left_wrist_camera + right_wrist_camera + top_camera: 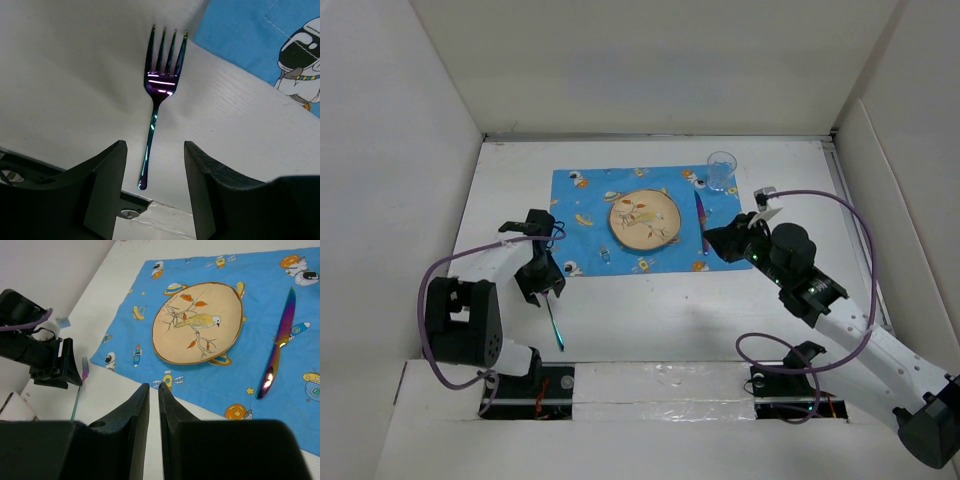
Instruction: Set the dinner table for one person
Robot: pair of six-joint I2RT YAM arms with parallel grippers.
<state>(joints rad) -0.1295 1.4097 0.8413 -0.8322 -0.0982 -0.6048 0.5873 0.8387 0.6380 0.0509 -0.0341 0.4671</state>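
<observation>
A blue astronaut-print mat (590, 195) lies on the white dinner table (650, 320). On the mat sit a round bird-painted plate (644, 220) and, to its right, an iridescent knife (702, 222). A clear glass (721, 170) stands at the mat's far right corner. An iridescent fork (159, 85) lies flat on the bare table left of the mat. My left gripper (155, 167) hovers open over its neck, holding nothing. My right gripper (154, 387) hangs over the mat's right side, near the knife (280, 345), its fingers a narrow gap apart and empty.
White wall panels close in the table on the left, back and right. The arm bases and purple cables (440, 300) sit along the near edge. A taped seam (660, 385) runs across the front of the table.
</observation>
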